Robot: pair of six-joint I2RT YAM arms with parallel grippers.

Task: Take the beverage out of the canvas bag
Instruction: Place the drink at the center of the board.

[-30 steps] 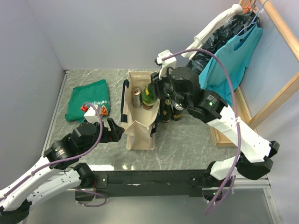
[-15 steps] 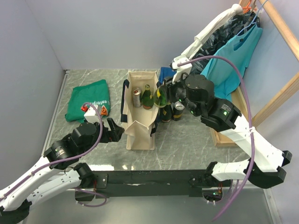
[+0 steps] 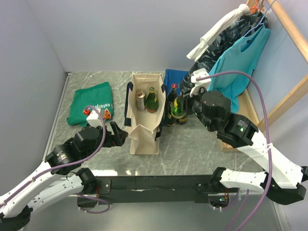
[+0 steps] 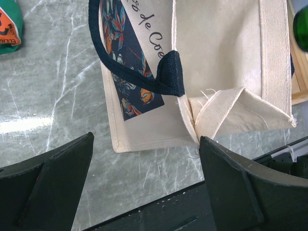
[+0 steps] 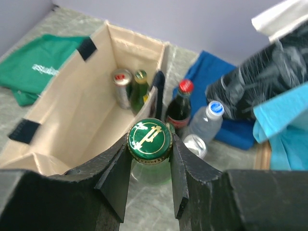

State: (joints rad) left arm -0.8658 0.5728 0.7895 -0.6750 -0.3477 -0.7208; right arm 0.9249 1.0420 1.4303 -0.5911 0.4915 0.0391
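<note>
The right claw [image 5: 149, 142] grips a green bottle [image 5: 153, 174] by its neck, just right of the canvas bag [image 3: 144, 134]; the left claw [image 4: 147, 144] stands open at the bag's left side.

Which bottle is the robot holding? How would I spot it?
Find the tall cream bag. Just right of it, the right pincer holds a green bottle by its neck. Its cap is green with a gold sign, while beside it stand a red-capped bottle and a blue-capped bottle.
</note>
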